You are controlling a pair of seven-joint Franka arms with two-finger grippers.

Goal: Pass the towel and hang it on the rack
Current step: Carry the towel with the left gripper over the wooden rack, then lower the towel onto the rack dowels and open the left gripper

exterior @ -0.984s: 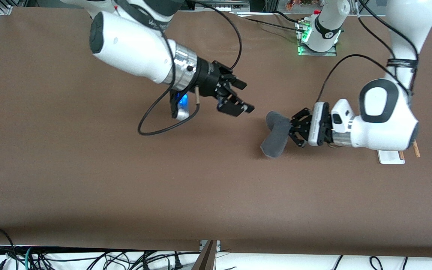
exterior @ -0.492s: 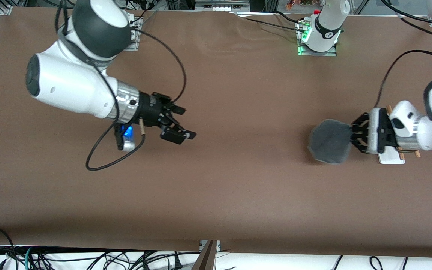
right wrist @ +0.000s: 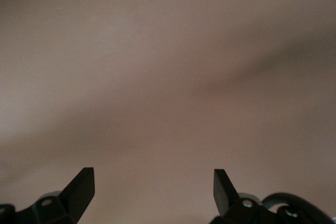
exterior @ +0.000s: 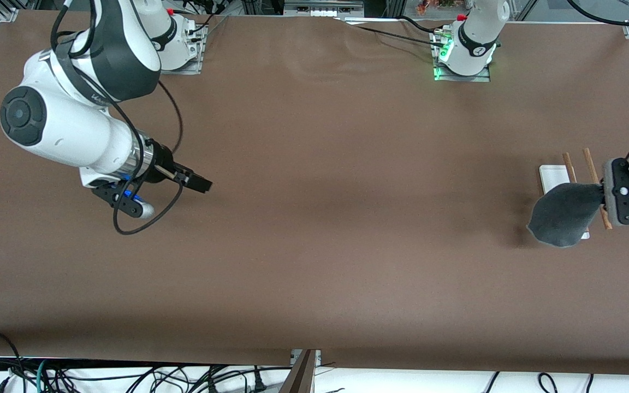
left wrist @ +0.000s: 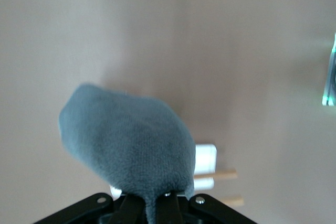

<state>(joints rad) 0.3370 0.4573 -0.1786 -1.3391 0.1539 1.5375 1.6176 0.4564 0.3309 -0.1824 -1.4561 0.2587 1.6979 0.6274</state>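
I see a brown table (exterior: pixel 314 218) filling the front view, with tangled cables (exterior: pixel 129 376) hanging past its edge nearest the camera. The two arm bases stand along the edge farthest from the camera; a green light (exterior: pixel 439 64) glows at the left arm's base.

Starting at the right arm's end, the right gripper (exterior: pixel 197 184) hangs over bare table, holding nothing; my right wrist view shows its fingertips (right wrist: pixel 81 184) spread wide.

At the left arm's end, the left gripper (exterior: pixel 603 192) is closed on the towel (exterior: pixel 561 214) over the rack (exterior: pixel 552 176). The towel is dark grey and fuzzy, pinched at one edge and bulging out into a rounded pouch. It covers part of the rack's white base; two brown rods (exterior: pixel 569 166) show beside it, tilted.
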